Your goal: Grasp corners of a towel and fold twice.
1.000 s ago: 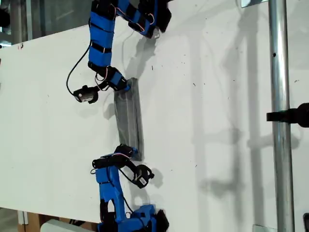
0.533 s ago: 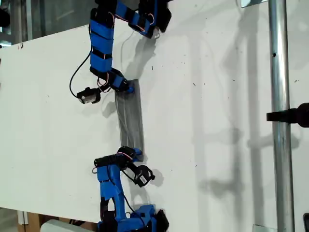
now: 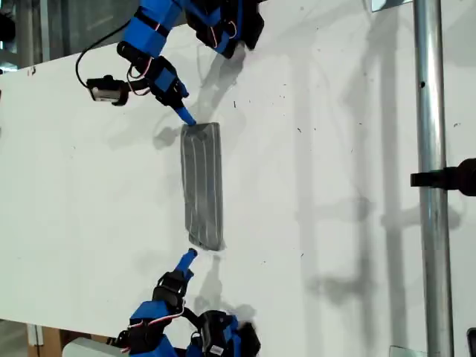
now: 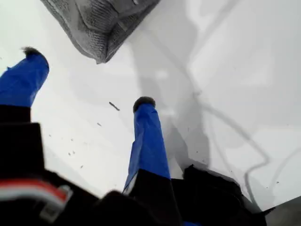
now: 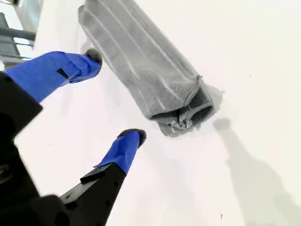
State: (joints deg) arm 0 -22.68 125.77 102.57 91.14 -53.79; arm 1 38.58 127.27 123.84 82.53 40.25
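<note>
Towel (image 3: pixel 203 186) lay as a narrow folded strip on the desk (image 3: pixel 335 149) in the exterior view. One arm's tip (image 3: pixel 184 117) stood just off its upper end and another's (image 3: pixel 187 256) just off its lower end; which was which I could not tell.

In the first wrist view, my first claw (image 4: pixel 87 77) gaped wide and held nothing, the towel (image 4: pixel 99 23) apart from its pads.

In the second wrist view, my second claw (image 5: pixel 114 96) was likewise spread and empty beside the towel's (image 5: pixel 141 61) layered end.

Both folds looked done, so backing off cleanly probably mattered most: jaws wide, lifting away from the cloth so no pad snagged a layer.
</note>
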